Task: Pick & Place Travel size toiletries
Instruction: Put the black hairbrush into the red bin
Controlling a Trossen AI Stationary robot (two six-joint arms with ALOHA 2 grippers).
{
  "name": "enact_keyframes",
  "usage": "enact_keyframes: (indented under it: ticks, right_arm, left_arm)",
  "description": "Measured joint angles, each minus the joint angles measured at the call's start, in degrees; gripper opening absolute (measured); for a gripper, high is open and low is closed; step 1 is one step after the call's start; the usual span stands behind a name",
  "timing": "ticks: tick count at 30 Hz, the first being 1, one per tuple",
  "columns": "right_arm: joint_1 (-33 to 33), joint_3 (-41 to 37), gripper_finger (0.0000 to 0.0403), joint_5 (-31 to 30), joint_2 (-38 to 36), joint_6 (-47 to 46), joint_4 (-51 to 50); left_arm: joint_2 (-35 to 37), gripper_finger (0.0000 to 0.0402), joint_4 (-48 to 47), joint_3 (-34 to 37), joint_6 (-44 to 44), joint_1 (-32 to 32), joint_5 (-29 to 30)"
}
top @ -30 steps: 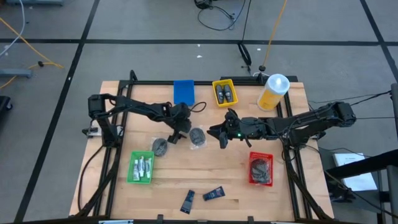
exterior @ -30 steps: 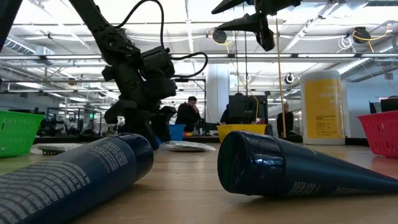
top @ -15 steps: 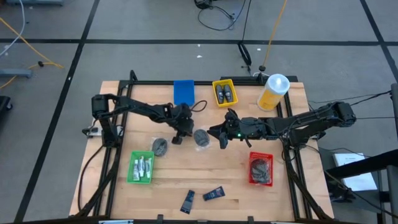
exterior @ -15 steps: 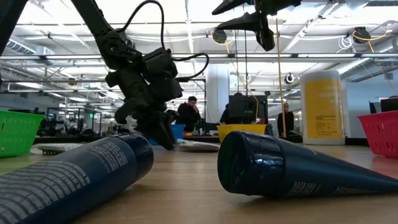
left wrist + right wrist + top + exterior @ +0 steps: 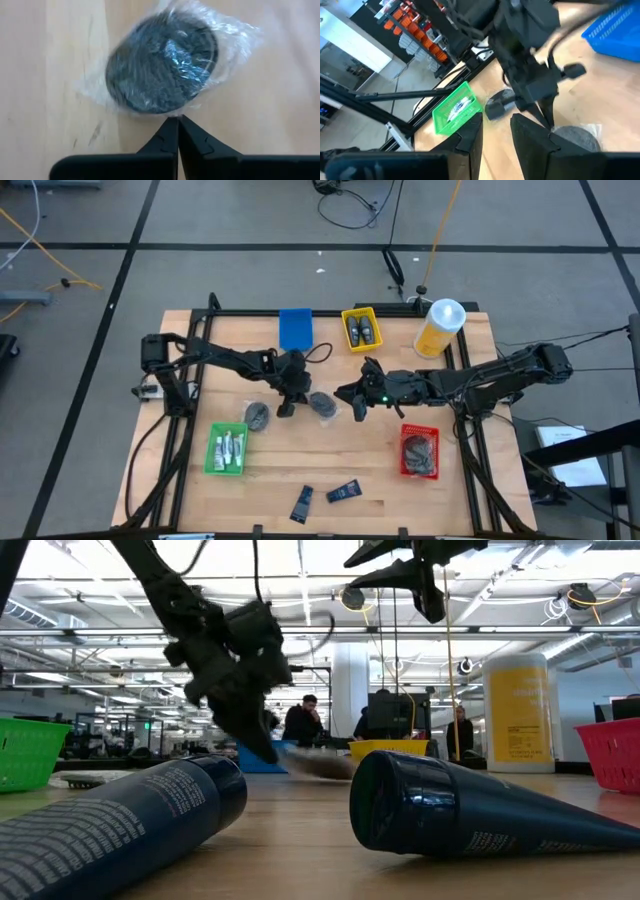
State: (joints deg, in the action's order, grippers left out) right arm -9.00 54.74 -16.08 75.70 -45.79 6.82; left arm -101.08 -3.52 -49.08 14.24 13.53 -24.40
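Dark disc [image 5: 162, 70] (plastic-wrapped) tilted up mid-table, two dark tubes [image 5: 343, 492] — front edge

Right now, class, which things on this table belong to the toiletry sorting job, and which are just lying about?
Belonging to the job:
- dark grey round disc in clear wrap, at the left gripper
- second dark grey disc
- two dark blue flat tubes
- white tubes in the green tray

Lying about:
- big yellow bottle with white cap
- cables on the grey floor

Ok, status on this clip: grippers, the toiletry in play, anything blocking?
Left gripper shut, tips at the edge of the plastic-wrapped dark disc mid-table. Right gripper open, hovering beside it, empty. Second disc lies apart; nothing blocking.
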Motion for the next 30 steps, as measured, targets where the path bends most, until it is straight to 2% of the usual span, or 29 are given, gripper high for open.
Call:
enact_keyframes:
  ticks: [6,20,27,30]
  right_arm:
    - [-0.6,0.0,0.0093,5.9,0.0,-3.8,-1.5]
    - [-7.4,0.0,0.0089,5.4,0.0,-9.4,-2.8]
    - [-13.0,0.0,0.0089,5.3,0.0,-9.3,-5.1]
    - [-15.5,-0.4,0.0089,2.3,0.0,-10.7,-5.9]
  left_arm:
    - [5.9,0.0001,0.1,-0.1,-3.8,-1.8,0.6]
    - [16.7,0.0,-2.7,-0.1,-7.4,-7.9,6.8]
    - [19.9,0.0,-3.2,-0.1,-10.0,-11.0,7.1]
    - [20.9,0.0,-3.7,-0.2,-10.5,-12.6,8.5]
